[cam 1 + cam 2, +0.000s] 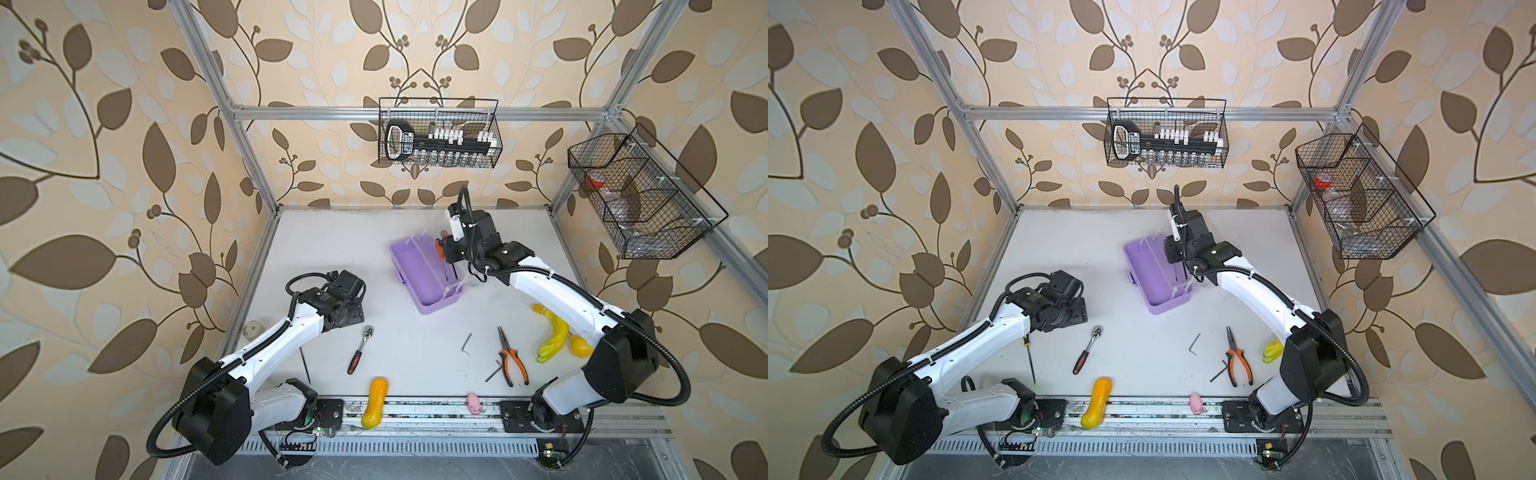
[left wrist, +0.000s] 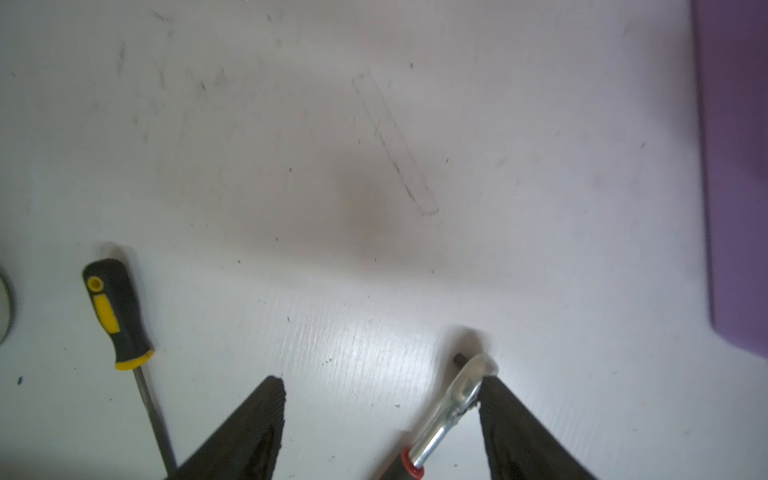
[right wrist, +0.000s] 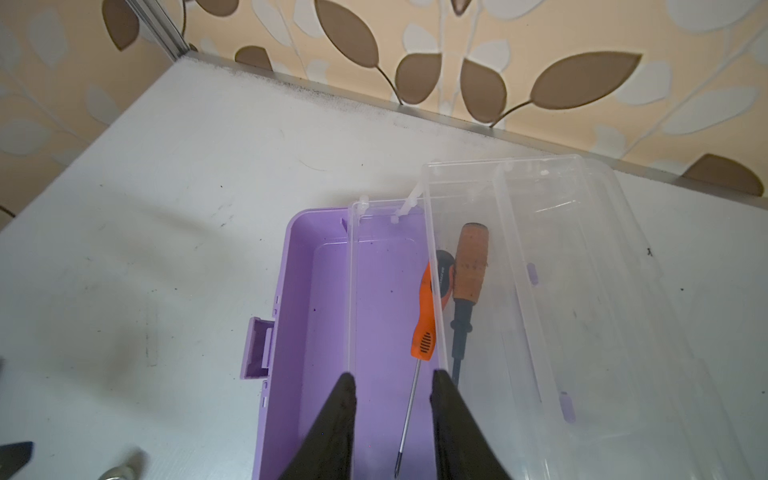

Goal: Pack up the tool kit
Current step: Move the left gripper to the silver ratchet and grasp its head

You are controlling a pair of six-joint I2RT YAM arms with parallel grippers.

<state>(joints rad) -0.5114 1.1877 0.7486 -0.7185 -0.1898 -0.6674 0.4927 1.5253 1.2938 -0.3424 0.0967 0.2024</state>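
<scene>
Tool kit contains two screwdrivers; ratchet wrench, pliers and hex keys lie outside it. Left gripper, right gripper: jaws released, empty.

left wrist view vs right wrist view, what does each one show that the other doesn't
Left wrist only: a yellow-and-black screwdriver and a ratchet lying by the open left gripper. Right wrist only: inside the tool kit, an orange-handled screwdriver and a brown-handled screwdriver, plus the clear lid and the open right gripper. Both: the white table and the kit's lilac wall.
</scene>
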